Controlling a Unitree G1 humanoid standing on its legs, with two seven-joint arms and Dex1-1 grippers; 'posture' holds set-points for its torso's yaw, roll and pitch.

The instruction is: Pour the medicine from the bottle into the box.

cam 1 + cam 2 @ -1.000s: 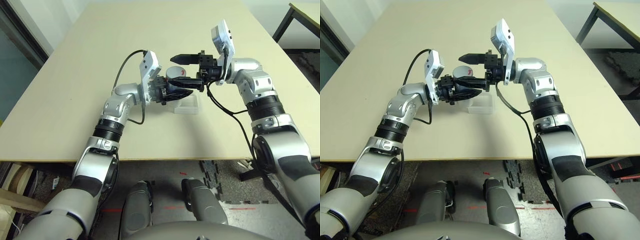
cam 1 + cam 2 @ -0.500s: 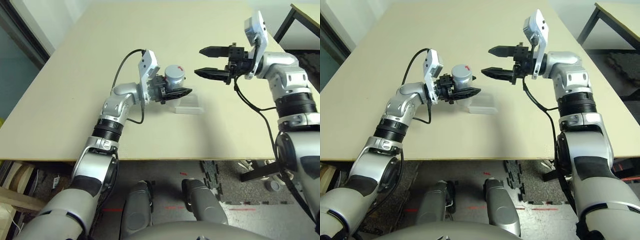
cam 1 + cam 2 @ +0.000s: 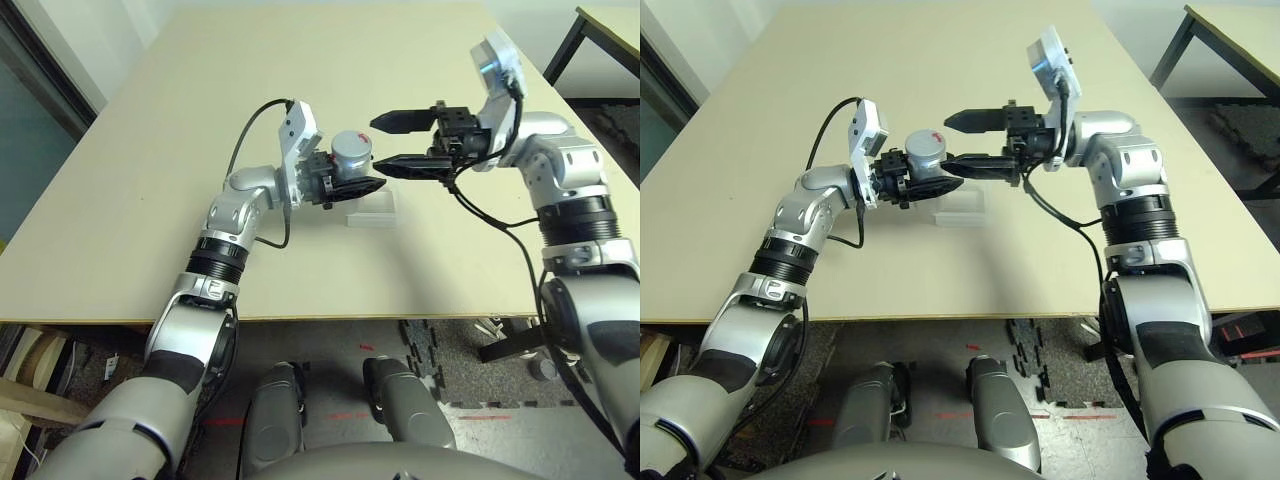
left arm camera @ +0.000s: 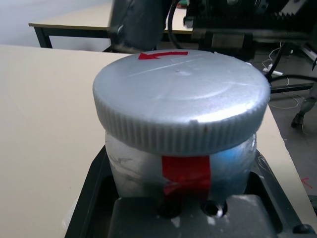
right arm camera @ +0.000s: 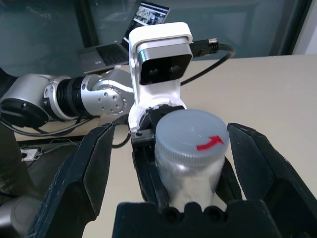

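The left gripper (image 3: 350, 186) is clenched on the bottle (image 3: 350, 152), upright above the table (image 3: 150, 150) with its grey cap (image 4: 181, 99) on (red arrow on top). The right gripper (image 3: 390, 142), at the bottle's 3 o'clock, stands spread wide, its 2 fingers (image 5: 91, 173) still short of the cap. The box (image 3: 372, 211) lies at the bottle's 5 o'clock.

No words or numbers can be read. The bottle (image 4: 181, 144) has a red arrow on its cap (image 4: 181, 96).

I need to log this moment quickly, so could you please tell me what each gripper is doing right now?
Left gripper: shut on the bottle.
Right gripper: open, holding nothing, fingers still short of the bottle's cap.
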